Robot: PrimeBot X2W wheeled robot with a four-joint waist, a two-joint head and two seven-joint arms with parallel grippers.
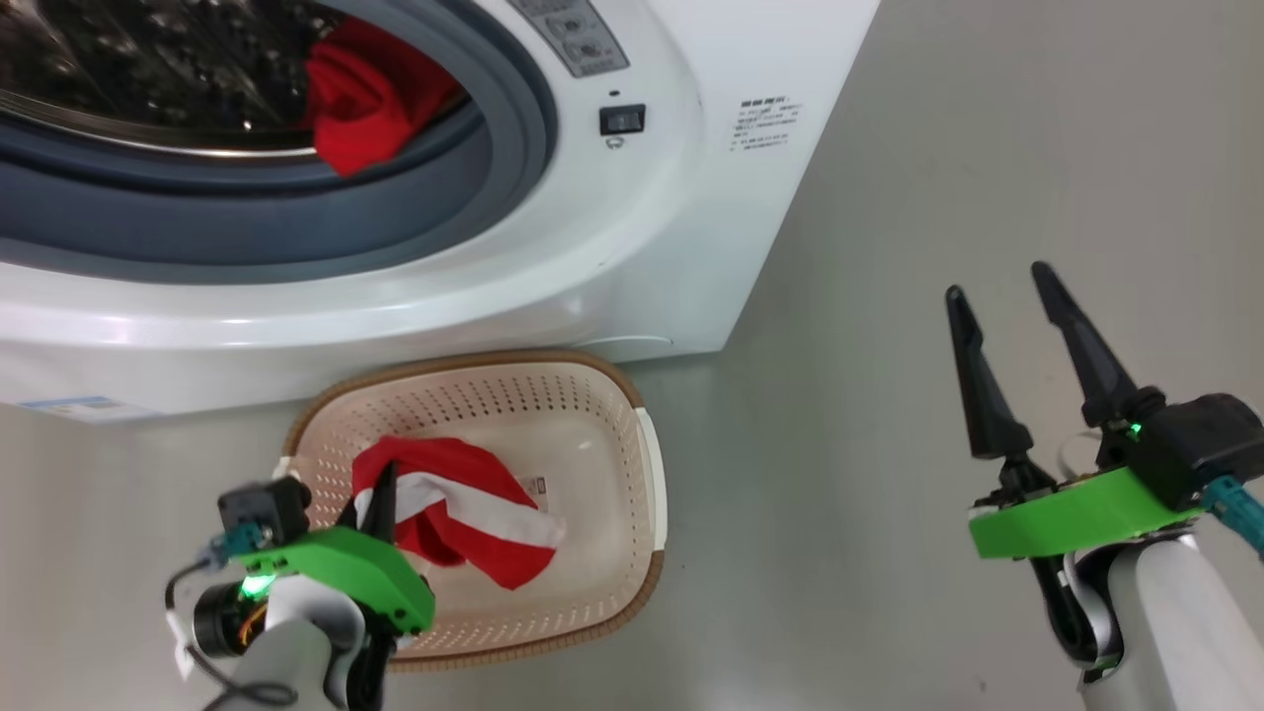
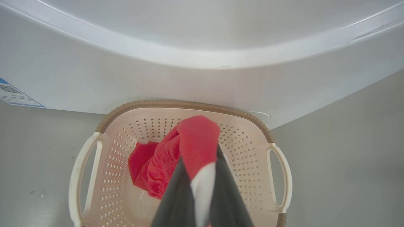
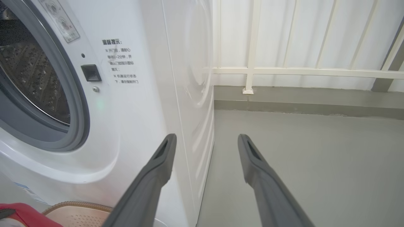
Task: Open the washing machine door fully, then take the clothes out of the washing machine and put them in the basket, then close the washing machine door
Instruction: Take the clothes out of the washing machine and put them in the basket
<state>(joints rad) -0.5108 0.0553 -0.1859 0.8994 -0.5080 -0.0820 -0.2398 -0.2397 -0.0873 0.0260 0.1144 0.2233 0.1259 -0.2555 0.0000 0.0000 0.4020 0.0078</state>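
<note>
Grey floor (image 1: 938, 148) w/ washing machine (image 1: 681, 227) at upper left, drum cut off by frame edge. Red garment (image 1: 360, 99) lies at drum mouth, partly on grey seal. Basket (image 1: 474, 357) sits just in front of machine, near-left rim hidden behind left arm. Left end effector (image 1: 383, 494) clamps red-white garment (image 1: 474, 523) over basket, fingertips buried in cloth. Right end effector (image 1: 997, 281) spread wide, empty, well right of basket.
</note>
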